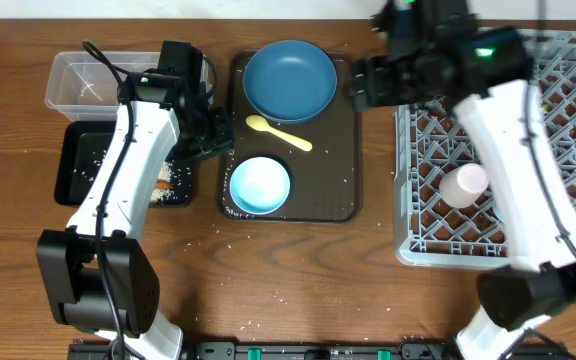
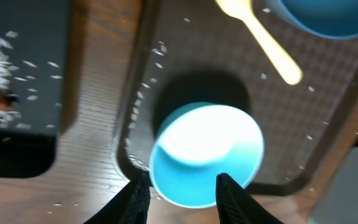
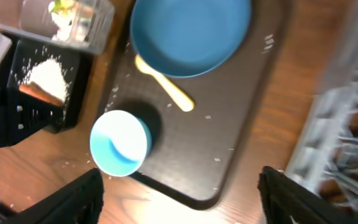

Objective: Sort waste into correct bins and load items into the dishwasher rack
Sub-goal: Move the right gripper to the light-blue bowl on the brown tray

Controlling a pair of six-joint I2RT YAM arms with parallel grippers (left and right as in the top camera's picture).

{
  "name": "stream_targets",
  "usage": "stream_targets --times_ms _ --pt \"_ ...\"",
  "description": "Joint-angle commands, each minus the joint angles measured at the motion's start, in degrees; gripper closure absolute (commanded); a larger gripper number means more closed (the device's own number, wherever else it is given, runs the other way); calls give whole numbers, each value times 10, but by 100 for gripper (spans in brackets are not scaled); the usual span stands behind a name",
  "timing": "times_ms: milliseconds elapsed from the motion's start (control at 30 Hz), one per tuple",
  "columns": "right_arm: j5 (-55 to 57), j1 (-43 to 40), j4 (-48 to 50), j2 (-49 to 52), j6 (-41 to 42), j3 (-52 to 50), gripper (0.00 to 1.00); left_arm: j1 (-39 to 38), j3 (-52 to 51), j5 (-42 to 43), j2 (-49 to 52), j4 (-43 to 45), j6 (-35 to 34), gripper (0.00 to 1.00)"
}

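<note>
The left gripper (image 2: 182, 198) has its two fingers spread apart, and the near edge of the small light blue bowl (image 2: 207, 149) shows between them; whether they touch it I cannot tell. This bowl stands on the brown tray (image 1: 338, 150), in its near left corner. Behind it lie the yellow spoon (image 1: 278, 133) and the big dark blue bowl (image 1: 289, 80). The right gripper (image 3: 185, 205) is wide apart and empty, above the tray's right edge. Rice (image 3: 45, 71) lies in the black tray (image 1: 73, 160), crumpled paper (image 3: 59, 14) in the clear tub (image 1: 68, 75), and a pink cup (image 1: 465, 185) in the grey rack (image 1: 568, 120).
</note>
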Motion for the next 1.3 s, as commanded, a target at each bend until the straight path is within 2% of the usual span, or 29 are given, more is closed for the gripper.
stream_targets --times_ms 0,167,233,433,600,667,700,767,900,1200,1267 --pt "-2 35 6 48 37 -1 25 8 0 -53 0 -2 6 62" --pt "-2 79 4 119 57 -1 33 31 0 -102 0 -2 -24 62" --pt "-2 93 1 148 65 -1 43 45 0 -115 0 -2 -38 62" --pt "-3 124 3 224 75 -1 46 85 0 -116 0 1 -39 61" --pt "-4 150 7 266 75 -1 51 96 0 -116 0 0 -38 46" --pt "-4 158 7 277 75 -1 55 96 0 -116 0 0 -38 35" --pt "-4 161 7 278 75 -1 58 96 0 -116 0 0 -39 33" --pt "-2 166 7 282 75 -2 64 96 0 -116 0 0 -38 20" --pt "14 174 8 284 75 -2 74 96 0 -116 0 0 -38 16" --pt "65 182 42 284 75 -34 74 96 0 -116 0 0 -38 9" --pt "65 182 48 284 75 -42 87 96 0 -116 0 0 -39 8"
